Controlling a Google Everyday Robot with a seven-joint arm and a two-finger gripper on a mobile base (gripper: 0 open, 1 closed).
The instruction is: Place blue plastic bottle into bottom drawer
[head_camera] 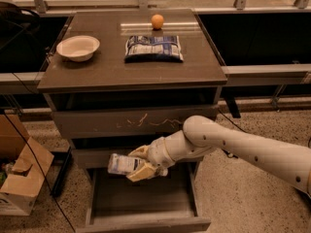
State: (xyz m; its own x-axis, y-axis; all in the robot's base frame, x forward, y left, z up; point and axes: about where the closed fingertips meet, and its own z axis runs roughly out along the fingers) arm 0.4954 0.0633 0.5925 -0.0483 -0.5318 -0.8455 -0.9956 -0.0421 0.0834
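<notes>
My gripper (138, 162) is shut on the blue plastic bottle (121, 163), a small clear-whitish bottle with a pale label. It holds the bottle lying on its side, pointing left, in front of the middle drawer front. The bottom drawer (141, 198) is pulled open below it, showing a wide flat grey interior. The bottle hangs over the drawer's rear left part, above the floor of the drawer and not touching it. My white arm reaches in from the right.
On the cabinet top (112, 69) stand a white bowl (77, 47), a blue-and-white snack bag (153, 48) and an orange (157, 21). The scratched top drawer (136, 123) is closed. A cardboard box (19, 178) and cables sit on the floor at left.
</notes>
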